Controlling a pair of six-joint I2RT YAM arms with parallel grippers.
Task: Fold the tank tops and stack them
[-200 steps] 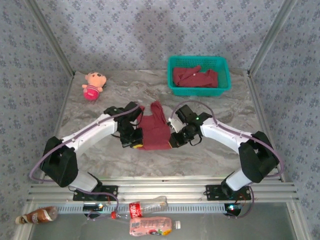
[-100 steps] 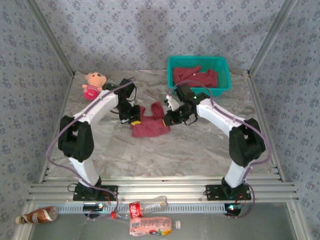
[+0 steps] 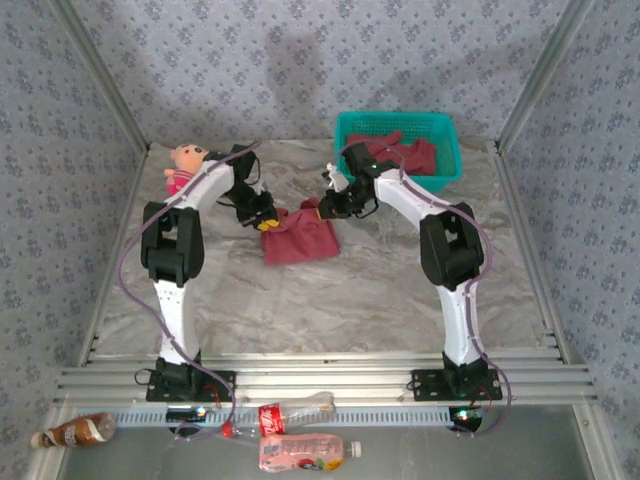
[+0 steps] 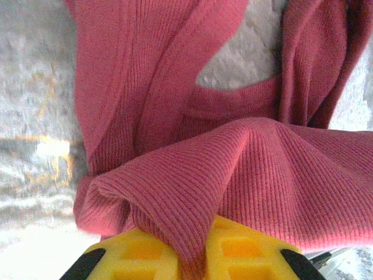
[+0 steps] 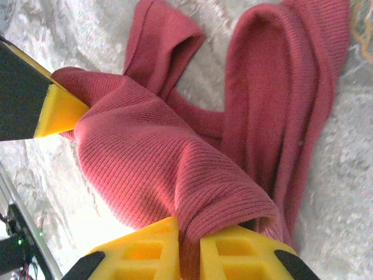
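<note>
tank top [image 3: 300, 238] now nearer basket [image 3: 452, 150] of tank tops [image 3: 420, 155]

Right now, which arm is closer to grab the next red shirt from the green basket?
Probably right. The right end effector sits nearer the basket holding more tank tops; the left end effector is farther off. Both pinch the folded tank top.

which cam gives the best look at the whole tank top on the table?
Top external: the whole tank top lies folded over on the table, with the left gripper and right gripper at its far corners. Both wrist views are close-ups: a ribbed fold pinched between yellow pads, straps beyond.
</note>
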